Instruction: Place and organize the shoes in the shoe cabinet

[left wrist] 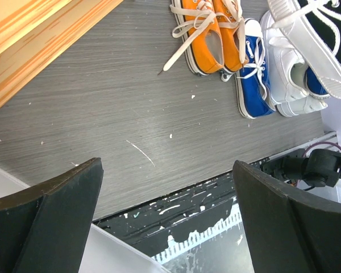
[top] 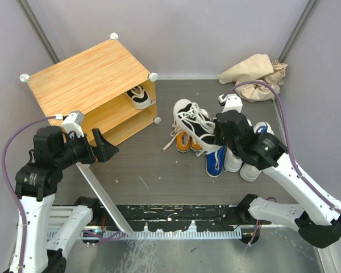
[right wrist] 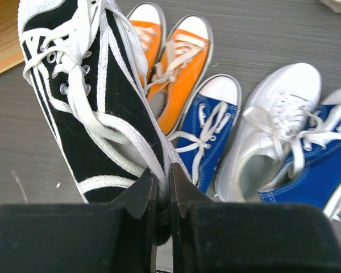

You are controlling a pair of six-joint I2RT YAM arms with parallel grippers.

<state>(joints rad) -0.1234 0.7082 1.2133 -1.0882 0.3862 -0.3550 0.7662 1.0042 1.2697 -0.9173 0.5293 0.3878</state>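
Observation:
The shoe cabinet (top: 91, 79) stands at the back left, with one black shoe (top: 139, 96) on its upper shelf. My right gripper (top: 216, 135) is shut on the heel edge of the other black shoe (top: 193, 120) and holds it above the floor; the wrist view shows the gripper (right wrist: 163, 170) pinching the black shoe (right wrist: 96, 96). Below lie the orange pair (right wrist: 176, 74), a blue shoe (right wrist: 210, 125), a white shoe (right wrist: 278, 119) and a second blue shoe (right wrist: 318, 170). My left gripper (top: 102, 149) is open and empty in front of the cabinet, its wrist view (left wrist: 167, 165) looking at bare floor.
A long white panel (top: 102, 196) slants from the cabinet's front toward the near edge. A beige cloth bundle (top: 256, 71) lies in the back right corner. A second white shoe (top: 251, 170) lies beside the first. Grey walls close in the sides.

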